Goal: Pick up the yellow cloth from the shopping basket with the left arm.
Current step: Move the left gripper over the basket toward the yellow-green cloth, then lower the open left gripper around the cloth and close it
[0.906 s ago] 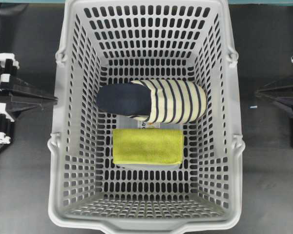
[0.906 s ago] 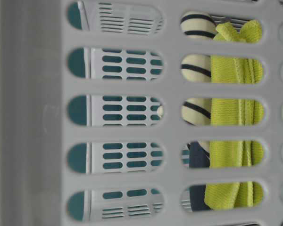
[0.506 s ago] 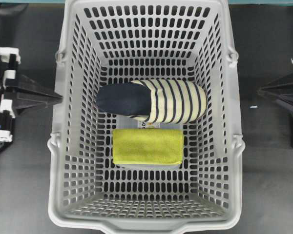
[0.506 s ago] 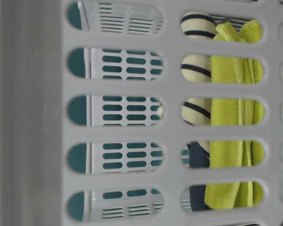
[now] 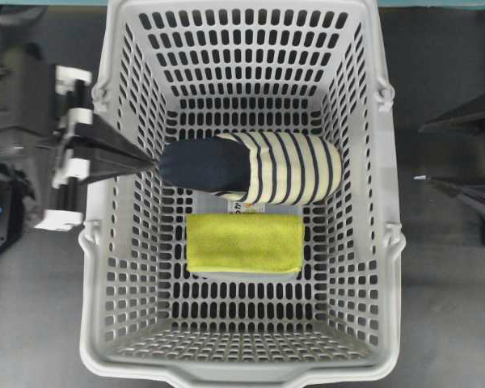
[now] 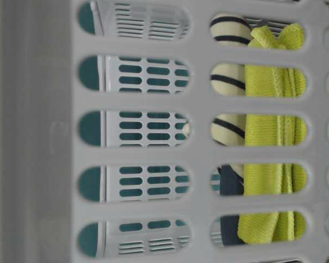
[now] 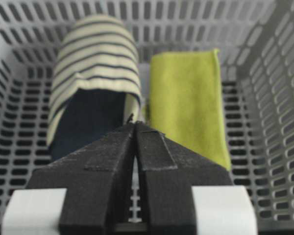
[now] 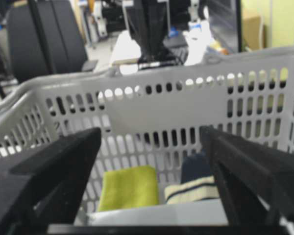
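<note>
Left claw [image 5: 149,162] is pinched to a point, holding nothing, its tip over the basket's [image 5: 113,81] left wall and just beside the slipper's [image 5: 250,167] navy end. Yellow cloth [image 5: 244,242] lies folded flat on the basket floor, right next to the slipper, untouched. Right claw [image 5: 427,153] sits spread wide outside the right wall.

In the shopping basket [image 5: 105,242], the yellow cloth [image 5: 244,242] lies on the floor just in front of the slipper [image 5: 255,167], not quite touching it. The left gripper [image 5: 145,159] reaches over the basket's left wall; the right gripper [image 5: 436,153] stays outside.
</note>
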Motion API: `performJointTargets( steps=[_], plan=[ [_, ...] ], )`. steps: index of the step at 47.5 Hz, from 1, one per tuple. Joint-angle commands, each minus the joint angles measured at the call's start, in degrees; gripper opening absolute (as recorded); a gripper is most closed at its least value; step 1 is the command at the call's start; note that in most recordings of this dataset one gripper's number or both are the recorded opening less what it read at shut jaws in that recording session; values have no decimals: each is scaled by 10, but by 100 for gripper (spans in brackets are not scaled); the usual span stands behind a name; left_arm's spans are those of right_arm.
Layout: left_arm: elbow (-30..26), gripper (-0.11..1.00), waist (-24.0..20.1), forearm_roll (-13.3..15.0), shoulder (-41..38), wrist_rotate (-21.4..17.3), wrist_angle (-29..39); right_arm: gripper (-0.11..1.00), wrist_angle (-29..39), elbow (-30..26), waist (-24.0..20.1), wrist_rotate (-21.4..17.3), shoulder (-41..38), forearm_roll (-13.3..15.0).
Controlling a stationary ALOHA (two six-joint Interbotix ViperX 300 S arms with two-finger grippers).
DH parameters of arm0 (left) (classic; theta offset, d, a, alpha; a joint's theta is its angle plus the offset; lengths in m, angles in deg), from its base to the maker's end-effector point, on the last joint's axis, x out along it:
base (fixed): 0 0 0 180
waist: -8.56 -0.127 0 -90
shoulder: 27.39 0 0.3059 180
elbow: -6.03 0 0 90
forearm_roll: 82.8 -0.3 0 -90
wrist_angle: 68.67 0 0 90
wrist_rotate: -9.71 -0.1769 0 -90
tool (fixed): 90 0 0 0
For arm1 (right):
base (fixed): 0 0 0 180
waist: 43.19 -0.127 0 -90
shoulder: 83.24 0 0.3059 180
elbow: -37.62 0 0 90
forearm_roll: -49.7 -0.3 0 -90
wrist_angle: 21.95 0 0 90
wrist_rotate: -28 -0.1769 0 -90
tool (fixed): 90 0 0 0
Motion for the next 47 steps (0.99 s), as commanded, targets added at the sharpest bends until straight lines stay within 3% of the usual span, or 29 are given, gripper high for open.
performJointTargets(
  steps=[1, 5, 8, 18, 22, 47],
  plan=[
    [-46, 1, 3, -3, -35, 8, 19, 79, 7, -14, 2, 1, -1, -2],
    [-70, 4, 4, -3, -67, 9, 40, 78, 17, -13, 2, 1, 0, -2],
    [-95, 13, 6, -3, -95, 12, 66, 77, 19, -12, 3, 1, 0, -2],
    [-183, 73, 28, -3, -190, 5, 165, 77, 17, -11, 5, 2, 0, -1],
    [-203, 89, 34, -3, -228, 9, 178, 77, 14, -11, 8, 3, 1, -1],
    [-335, 87, 75, -2, -426, 33, 256, 77, 11, -11, 10, 3, 2, 0]
  ],
)
